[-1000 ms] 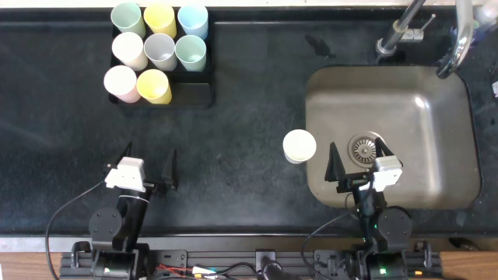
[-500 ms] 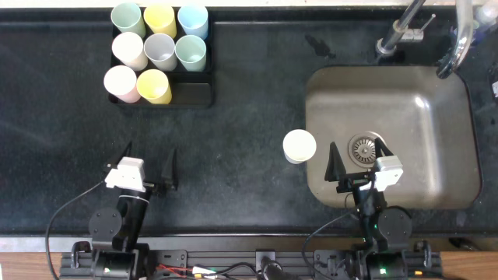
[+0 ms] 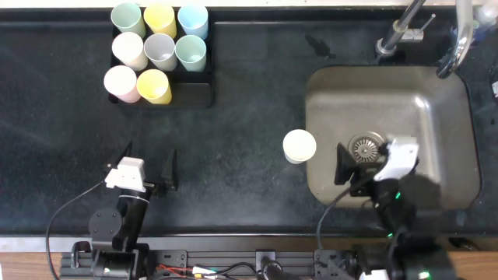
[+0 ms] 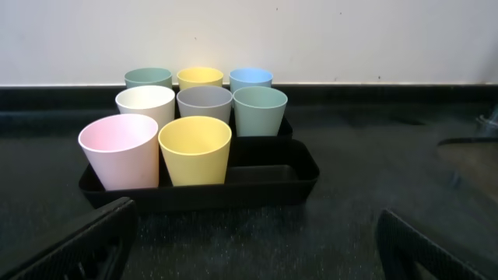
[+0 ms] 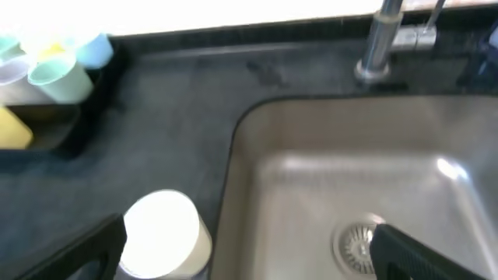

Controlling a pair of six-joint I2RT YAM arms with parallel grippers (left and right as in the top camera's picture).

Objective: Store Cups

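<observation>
Nine cups (image 3: 159, 48), one tray (image 3: 198, 95), one sink (image 3: 436, 101), perhaps two taps (image 3: 401, 31).

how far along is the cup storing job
Done: eight cups sit in the black tray, with one corner slot free. In hand: nothing; the left gripper and right gripper are both open and empty. Left: the white cup on the counter beside the sink must go in the tray.

left arm (image 3: 124, 216): black, white wrist block (image 3: 127, 173), thin black cable (image 3: 58, 218) looping off the base | right arm (image 3: 387, 204): same deal, tiny green light (image 3: 394, 194) | fingers (image 3: 172, 167): black wedges
</observation>
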